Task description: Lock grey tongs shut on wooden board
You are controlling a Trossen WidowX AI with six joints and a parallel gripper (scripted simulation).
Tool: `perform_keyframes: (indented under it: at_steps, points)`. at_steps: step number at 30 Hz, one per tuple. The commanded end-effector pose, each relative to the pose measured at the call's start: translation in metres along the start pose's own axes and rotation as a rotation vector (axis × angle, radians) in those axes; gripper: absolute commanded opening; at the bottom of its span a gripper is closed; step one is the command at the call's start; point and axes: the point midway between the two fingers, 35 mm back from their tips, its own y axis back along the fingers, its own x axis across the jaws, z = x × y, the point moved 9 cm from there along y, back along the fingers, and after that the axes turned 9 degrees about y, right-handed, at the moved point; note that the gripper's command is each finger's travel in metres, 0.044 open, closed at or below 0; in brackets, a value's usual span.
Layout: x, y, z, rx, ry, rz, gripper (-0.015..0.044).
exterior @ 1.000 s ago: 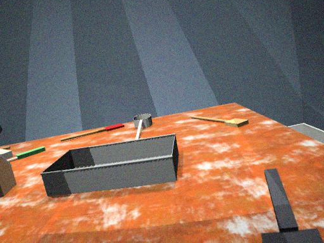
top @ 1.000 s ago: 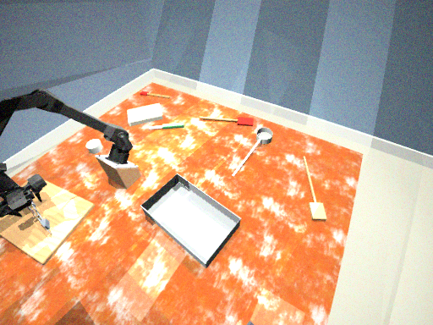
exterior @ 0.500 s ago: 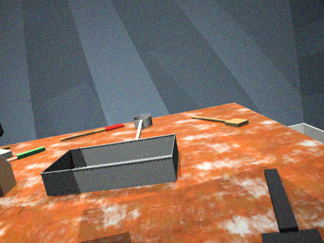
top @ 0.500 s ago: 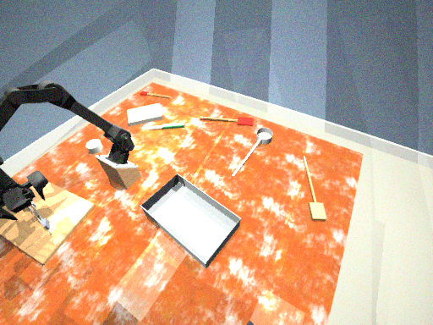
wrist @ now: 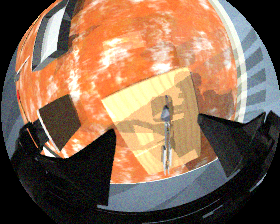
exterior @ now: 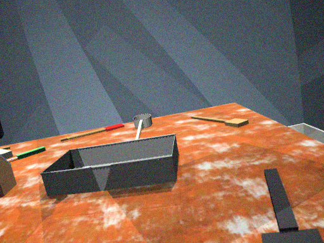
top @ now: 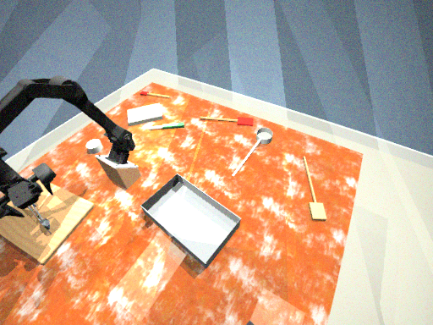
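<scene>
The grey tongs (top: 46, 223) (wrist: 167, 131) lie on the wooden board (top: 76, 211) (wrist: 132, 107). In the wrist view their two arms run close side by side, almost parallel, from the grey wedge-shaped end toward the gripper side. Whether the lock inside the hinge holds cannot be seen. My gripper (top: 35, 204) (wrist: 158, 125) is wide open and empty above the board, with the tongs below and between the spread fingers, touching neither. In the top view it partly hides the tongs and board. The roasting tin (top: 190, 219) (exterior: 111, 176) is empty.
A tan block (top: 123, 174) (wrist: 60, 122) stands under the arm's black base, between board and tin. A white cup (top: 94, 146) is behind it. A ladle (top: 264, 136) (exterior: 143, 121), spatulas, a green-handled knife (top: 173, 125) and a white block (top: 145, 114) lie farther off.
</scene>
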Motion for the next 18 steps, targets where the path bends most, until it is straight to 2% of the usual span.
perform_keyframes:
  at_steps: [1,18]
  points:
    - [0.0017,0.0315,0.0017,0.006,0.003,-0.029,0.0440]
    - [0.0025,0.0372,0.0019,0.007,0.005,-0.030,0.0440]
